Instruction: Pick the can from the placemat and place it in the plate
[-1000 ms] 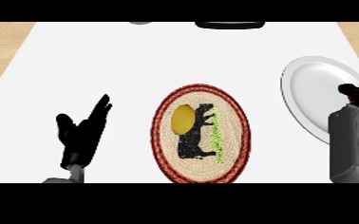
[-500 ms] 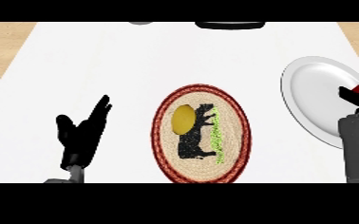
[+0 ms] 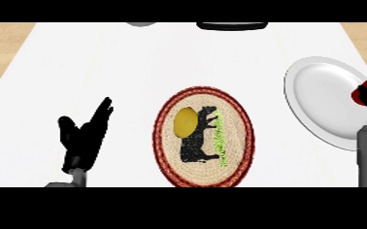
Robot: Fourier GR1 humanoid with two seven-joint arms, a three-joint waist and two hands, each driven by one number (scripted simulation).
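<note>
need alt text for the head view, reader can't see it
An oval woven placemat lies at the middle of a white counter, with a white plate to its right. The left hand rests open at lower left; the right arm only shows at the right edge.

The white counter top is lit bright and even, washed nearly flat from its far edge to its near one, with no glare spot and hardly a shadow under anything standing on it. The glossy white round plate near the right edge shows only soft grey shading along its rim, and the oval woven placemat with the red border casts no dark edge. The black left hand reads as a flat silhouette without highlights.
</note>
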